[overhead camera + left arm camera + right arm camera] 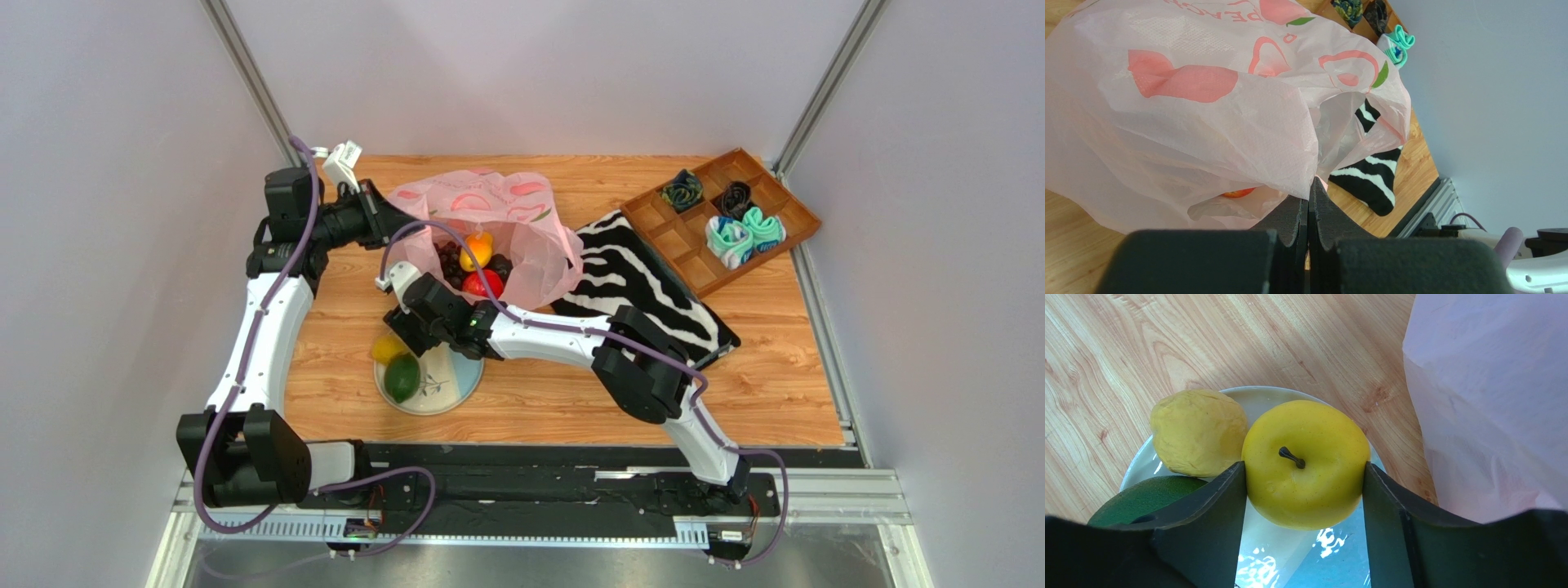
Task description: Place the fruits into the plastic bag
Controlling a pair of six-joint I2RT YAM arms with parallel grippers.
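Observation:
The pink plastic bag (515, 208) stands open at the table's back middle. Inside it lie the orange-yellow mango (476, 250), the red fruit (482, 284) and the dark grapes (450, 260). My left gripper (390, 223) is shut on the bag's left rim (1310, 184) and holds it up. My right gripper (422, 328) is above the glass plate (456, 390), shut on a yellow stemmed fruit (1306, 462). The second lemon (1198, 432) and the green oval fruit (1143, 499) lie on the plate (1254, 392), left of the held fruit. The bag's wall (1493, 404) is just right of my right gripper.
A zebra-striped cloth (638, 288) lies right of the bag, under the right arm's elbow. A wooden divided tray (724, 221) with rolled cloth bundles sits at the back right. The plate stands near the front, left of centre.

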